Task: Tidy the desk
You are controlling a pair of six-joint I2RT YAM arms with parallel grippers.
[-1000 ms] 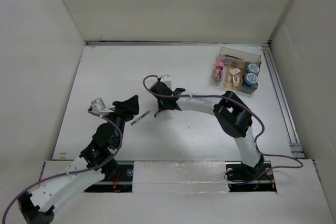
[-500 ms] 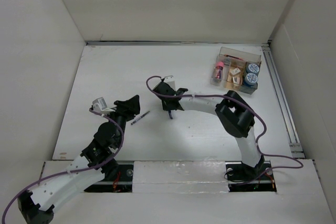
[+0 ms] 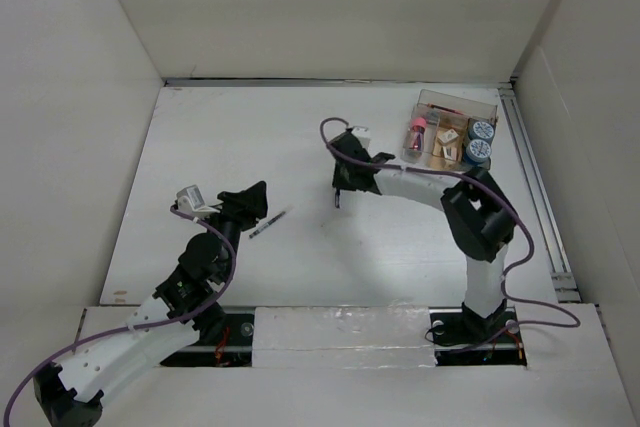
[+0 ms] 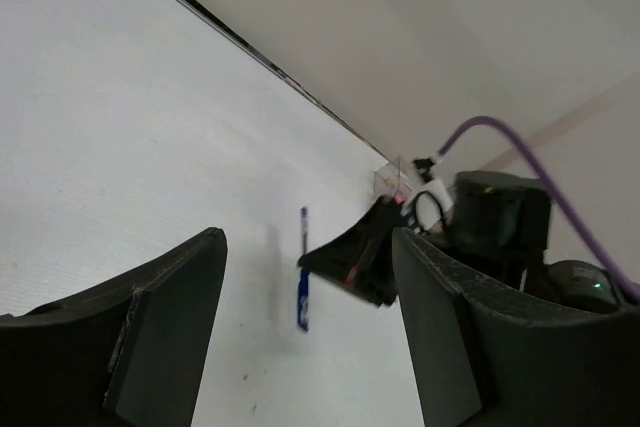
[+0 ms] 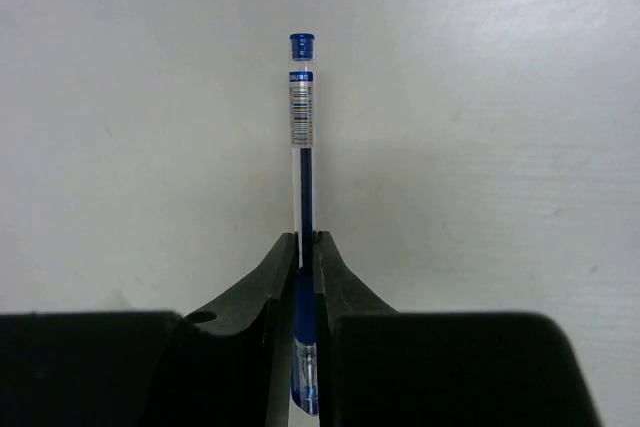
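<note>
White wall panels [image 3: 330,7] box in 3 sides. The desk [image 3: 220,137] is the big flat white top under the clear tray [image 3: 455,99]. It runs left and toward the arm bases from there, w/ the tray at its far-right corner.

In the tray: a pink-topped item [image 3: 417,132] in the left slot, small tan blocks [image 3: 447,142] in the middle, two blue round things [image 3: 480,140] on the right.

R gripper [image 3: 339,187] is left of the tray and a bit nearer the bases. Its jaws are clenched on a blue pen [image 5: 301,137]: clear barrel, blue end cap, sticking straight out past the fingertips. Can't tell if the pen touches the desk.

L gripper [image 3: 258,201] is farther left of the tray, well apart from it. Its jaws are spread and released, w/ nothing between the fingers [image 4: 165,317].

A 2nd pen [image 3: 268,224] lies flat on the desk, also left of the tray, just beside the L gripper on its near side, slanted.
</note>
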